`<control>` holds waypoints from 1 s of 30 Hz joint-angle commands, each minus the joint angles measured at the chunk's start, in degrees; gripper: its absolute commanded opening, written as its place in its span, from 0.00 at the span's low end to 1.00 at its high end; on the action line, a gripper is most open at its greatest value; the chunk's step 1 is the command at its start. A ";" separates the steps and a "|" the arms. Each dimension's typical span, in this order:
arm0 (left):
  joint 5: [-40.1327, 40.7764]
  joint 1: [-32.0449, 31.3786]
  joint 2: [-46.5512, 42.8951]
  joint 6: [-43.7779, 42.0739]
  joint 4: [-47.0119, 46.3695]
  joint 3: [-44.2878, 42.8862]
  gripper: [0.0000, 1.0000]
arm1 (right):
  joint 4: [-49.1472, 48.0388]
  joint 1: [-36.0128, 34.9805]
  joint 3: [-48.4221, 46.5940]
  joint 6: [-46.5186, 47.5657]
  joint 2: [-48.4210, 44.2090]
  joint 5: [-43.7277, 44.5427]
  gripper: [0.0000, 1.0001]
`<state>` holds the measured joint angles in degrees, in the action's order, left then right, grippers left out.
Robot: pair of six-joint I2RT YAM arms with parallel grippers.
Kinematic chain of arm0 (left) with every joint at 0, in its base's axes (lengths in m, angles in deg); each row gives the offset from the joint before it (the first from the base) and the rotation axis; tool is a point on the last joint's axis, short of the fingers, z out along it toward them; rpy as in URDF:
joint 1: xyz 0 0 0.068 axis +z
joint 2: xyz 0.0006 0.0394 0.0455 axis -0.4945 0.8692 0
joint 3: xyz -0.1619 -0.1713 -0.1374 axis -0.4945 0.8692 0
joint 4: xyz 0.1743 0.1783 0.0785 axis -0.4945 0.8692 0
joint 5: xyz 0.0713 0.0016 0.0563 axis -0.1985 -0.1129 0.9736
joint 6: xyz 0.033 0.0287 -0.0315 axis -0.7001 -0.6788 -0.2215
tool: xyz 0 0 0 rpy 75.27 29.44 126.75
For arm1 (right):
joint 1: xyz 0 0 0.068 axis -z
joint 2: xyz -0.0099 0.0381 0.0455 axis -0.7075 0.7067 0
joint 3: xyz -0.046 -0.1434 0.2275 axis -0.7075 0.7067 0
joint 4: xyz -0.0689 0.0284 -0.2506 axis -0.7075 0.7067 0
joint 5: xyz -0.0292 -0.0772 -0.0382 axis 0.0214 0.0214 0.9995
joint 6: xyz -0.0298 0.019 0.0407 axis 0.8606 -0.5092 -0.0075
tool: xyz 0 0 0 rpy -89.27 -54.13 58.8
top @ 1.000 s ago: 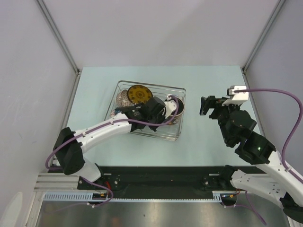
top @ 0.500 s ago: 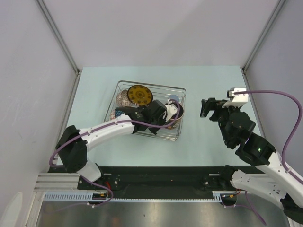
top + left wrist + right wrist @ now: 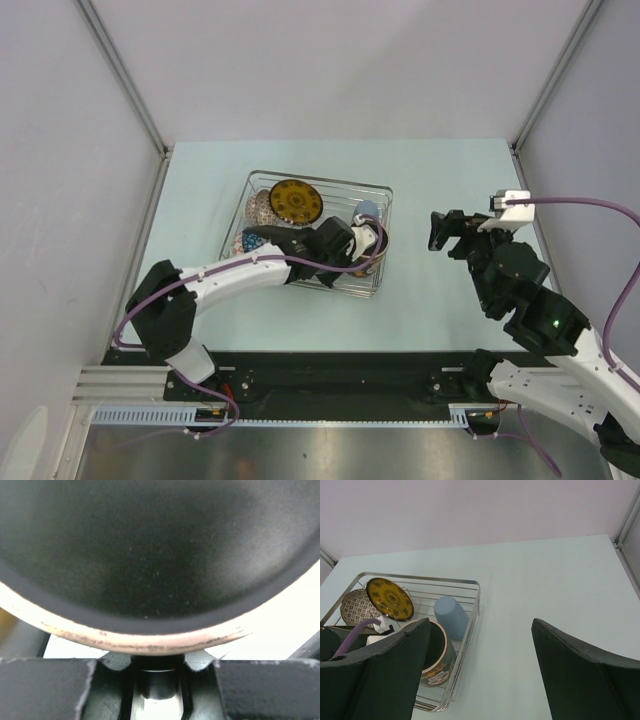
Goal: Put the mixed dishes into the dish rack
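The dish rack (image 3: 320,181) holds all the dishes. The dark plate with the yellow motif (image 3: 296,201) stands upright at the back, with the reddish-white bowl (image 3: 261,207) on its left. The blue-patterned bowl (image 3: 247,241) is at the near left and the light-blue cup (image 3: 367,211) at the right. My left gripper (image 3: 358,243) is inside the rack, shut on the handle of the mug (image 3: 376,250). The mug's dark inside and cream rim (image 3: 150,555) fill the left wrist view. My right gripper (image 3: 438,228) is open and empty over the table, right of the rack.
In the right wrist view the mug (image 3: 437,662) sits in the rack's near right corner beside the cup (image 3: 451,616), behind the rack's rim (image 3: 476,611). Grey walls with metal posts (image 3: 125,80) enclose the table. The arm bases stand along the near edge.
My left gripper has lowered the mug into the rack's near right corner. My right arm has shifted slightly right.
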<state>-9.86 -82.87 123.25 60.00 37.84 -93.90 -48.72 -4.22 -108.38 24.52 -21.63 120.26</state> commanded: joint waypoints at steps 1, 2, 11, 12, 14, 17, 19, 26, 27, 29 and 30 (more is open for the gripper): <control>-1.44 -0.29 -0.93 0.37 -9.76 0.64 0.00 | -0.68 0.12 1.02 -1.49 -0.62 1.61 0.87; -1.96 -0.29 -0.93 -0.33 -10.12 0.99 0.00 | -0.77 0.12 1.11 -1.58 -0.62 1.44 0.87; -2.85 -0.20 0.56 -2.27 -12.58 4.25 0.00 | -0.94 0.12 1.90 -2.11 -0.36 1.17 0.87; -1.97 -0.12 0.74 -2.27 -12.75 4.60 0.00 | -1.03 0.21 1.90 -2.02 -0.36 1.00 0.88; -0.74 0.06 0.83 -2.44 -12.93 4.86 0.00 | -1.21 0.21 1.99 -1.93 -0.27 0.82 0.88; -0.03 0.41 0.13 -2.53 -12.84 4.95 0.00 | -1.12 0.12 1.99 -2.19 0.17 0.82 0.88; -0.03 0.41 -0.22 -2.71 -12.41 4.78 0.00 | -1.21 0.21 2.08 -2.11 0.34 0.73 0.88; -0.03 0.41 0.21 -3.23 -10.47 4.51 0.00 | -1.65 0.21 2.17 -1.67 0.52 0.55 0.88; -0.03 0.41 0.47 -3.23 -10.56 4.60 0.00 | -1.82 0.21 2.17 -1.67 0.43 0.47 0.88; -0.29 0.32 1.00 -3.15 -10.56 4.69 0.00 | -1.91 0.21 2.17 -1.49 0.26 0.47 0.88; -0.38 0.32 1.52 -3.23 -10.47 4.69 0.00 | -1.91 0.21 2.17 -1.40 0.34 0.47 0.88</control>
<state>-8.68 -82.06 124.02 57.90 29.29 -89.52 -48.61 -4.22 -106.13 23.67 -20.93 120.17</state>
